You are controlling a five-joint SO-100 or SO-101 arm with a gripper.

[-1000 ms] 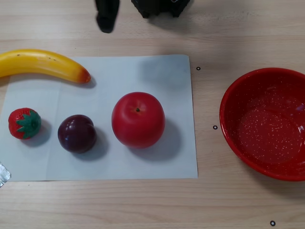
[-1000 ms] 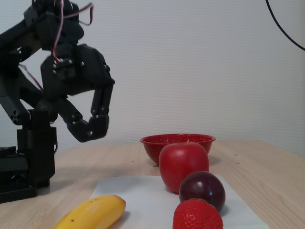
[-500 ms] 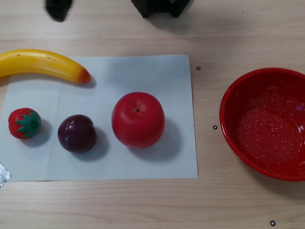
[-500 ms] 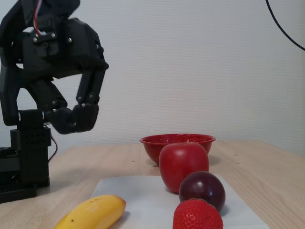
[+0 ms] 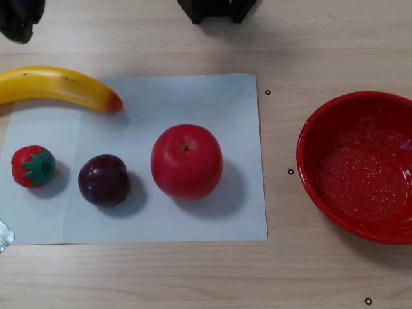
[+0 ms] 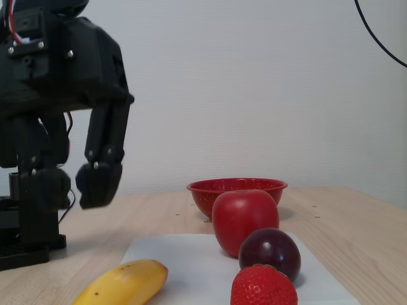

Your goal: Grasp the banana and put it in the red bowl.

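Observation:
The yellow banana (image 5: pixel 51 87) lies at the upper left of a white sheet, its orange-red tip pointing right; its far end shows in the fixed view (image 6: pixel 124 286). The red bowl (image 5: pixel 309 161) stands empty on the table at the right, off the sheet; in the fixed view (image 6: pixel 235 187) it is behind the apple. My black gripper (image 5: pixel 19 26) is at the top left corner, beyond the banana's left part. In the fixed view (image 6: pixel 98 190) it hangs fingers-down above the table, holding nothing. The side-on view shows the gap between its jaws.
On the white sheet (image 5: pixel 193 96) stand a red apple (image 5: pixel 187 161), a dark plum (image 5: pixel 104 180) and a strawberry (image 5: pixel 32 166). The arm's base (image 5: pixel 215 9) is at the top edge. A bit of foil (image 5: pixel 3 235) pokes in at the left edge.

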